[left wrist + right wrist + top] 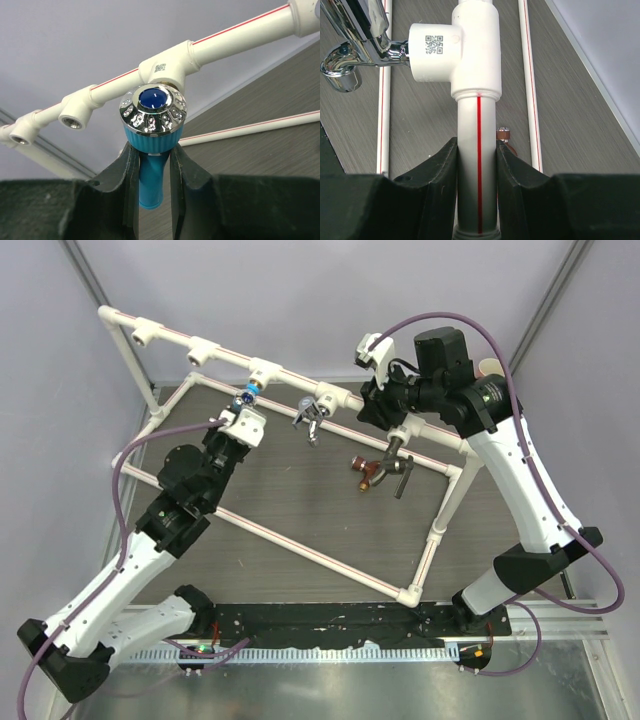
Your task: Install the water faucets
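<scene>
My left claw squeezes the blue tap, my right claw squeezes the pipe, so I should twist straight.

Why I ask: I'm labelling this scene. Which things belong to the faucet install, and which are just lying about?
Job: blue-handled faucet in the left gripper; silver faucet; dark grey faucet; copper faucet; white pipe frame, held by the right gripper.
Not the job: purple cables; black base rail.
</scene>
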